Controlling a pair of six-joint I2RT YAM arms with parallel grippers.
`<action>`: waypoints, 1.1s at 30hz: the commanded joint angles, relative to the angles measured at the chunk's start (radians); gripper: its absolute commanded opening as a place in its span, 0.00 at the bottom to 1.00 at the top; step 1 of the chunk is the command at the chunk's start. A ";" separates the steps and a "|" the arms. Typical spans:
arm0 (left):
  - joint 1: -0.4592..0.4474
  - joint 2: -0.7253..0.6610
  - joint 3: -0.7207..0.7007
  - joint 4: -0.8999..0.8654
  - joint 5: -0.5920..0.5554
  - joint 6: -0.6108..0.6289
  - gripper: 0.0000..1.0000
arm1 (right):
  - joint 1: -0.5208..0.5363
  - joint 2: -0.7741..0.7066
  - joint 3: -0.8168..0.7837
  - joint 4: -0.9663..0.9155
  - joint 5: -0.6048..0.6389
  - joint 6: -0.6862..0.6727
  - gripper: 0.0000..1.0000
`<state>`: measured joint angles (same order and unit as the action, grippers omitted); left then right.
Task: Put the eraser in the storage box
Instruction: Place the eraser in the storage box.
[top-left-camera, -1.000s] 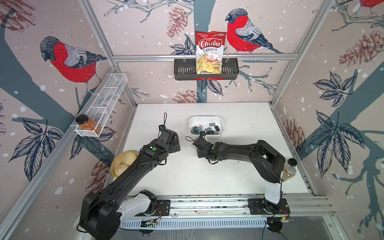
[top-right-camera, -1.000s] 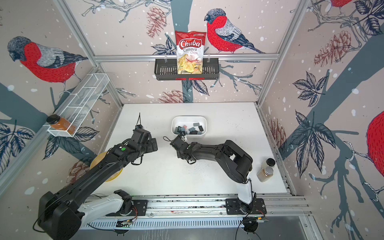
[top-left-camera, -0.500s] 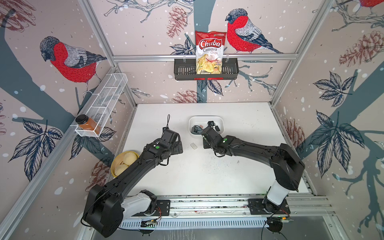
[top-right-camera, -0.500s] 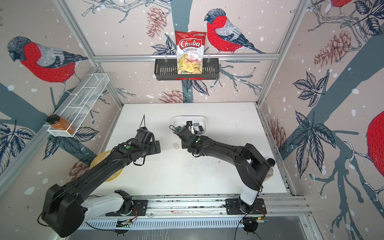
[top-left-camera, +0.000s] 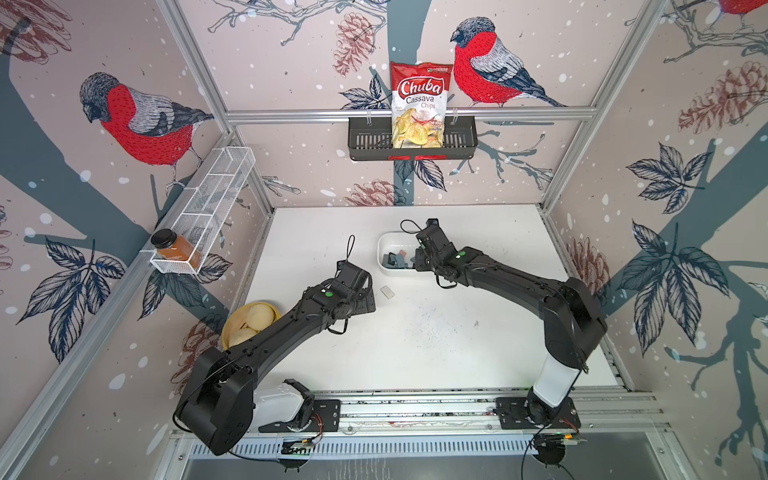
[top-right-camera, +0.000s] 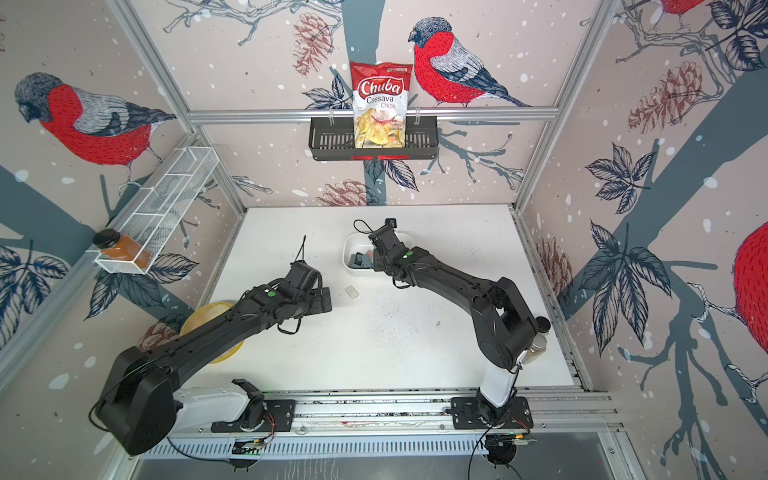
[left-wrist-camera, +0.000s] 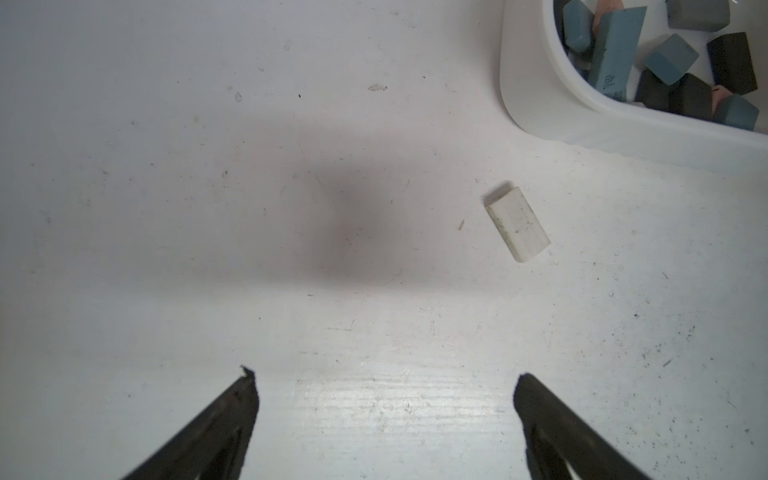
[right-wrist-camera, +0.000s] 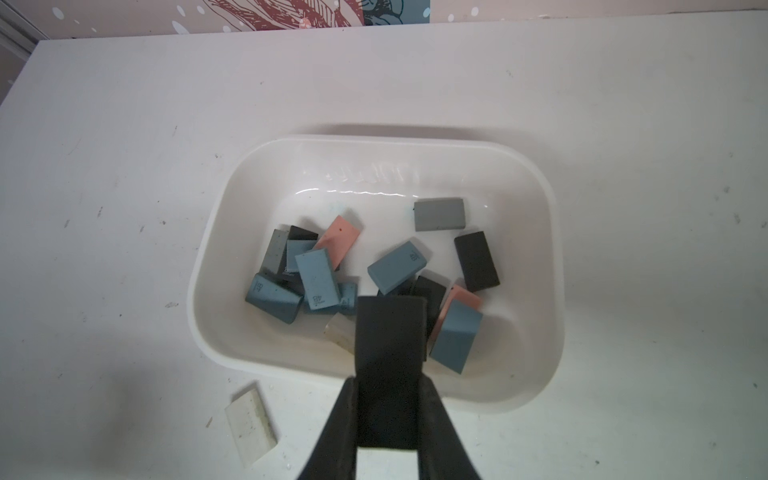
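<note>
Left gripper (left-wrist-camera: 384, 374) hangs over the bare desk (top-left-camera: 415, 340) left of centre, its jaws wide apart with nothing between them. Just ahead of it we find a white eraser (left-wrist-camera: 518, 224) lying flat and askew, close to the front left corner of the storage box (right-wrist-camera: 536, 257) but not touching it. That box stands toward the desk's back edge, about midway across, with a loose heap of blue, grey, pink and black erasers (right-wrist-camera: 316, 282) inside. Over its front wall the right gripper (right-wrist-camera: 390, 382) is clamped on a black eraser (right-wrist-camera: 392, 332), gripped across its narrow width with one end sticking out past the fingertips. We judge these blocks light, rubbery and a little yielding. They look grippy rather than slippery and in no way fragile, so a modest squeeze should hold them. We would take the white one across its short width, with the jaws turned to match its slant and brought low, since it lies so flat.
</note>
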<state>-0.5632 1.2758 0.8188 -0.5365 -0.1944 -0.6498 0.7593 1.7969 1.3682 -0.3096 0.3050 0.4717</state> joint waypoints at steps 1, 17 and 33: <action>-0.017 0.025 0.004 0.024 -0.006 -0.029 0.97 | -0.021 0.032 0.033 -0.015 -0.053 -0.021 0.12; -0.099 0.142 0.052 0.040 -0.058 -0.111 0.97 | -0.106 0.222 0.139 -0.035 -0.116 -0.038 0.16; -0.129 0.204 0.093 0.064 -0.082 -0.247 0.97 | -0.114 0.211 0.162 -0.058 -0.114 -0.040 0.62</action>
<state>-0.6895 1.4734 0.8951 -0.4961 -0.2619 -0.8436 0.6441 2.0323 1.5242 -0.3611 0.1875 0.4358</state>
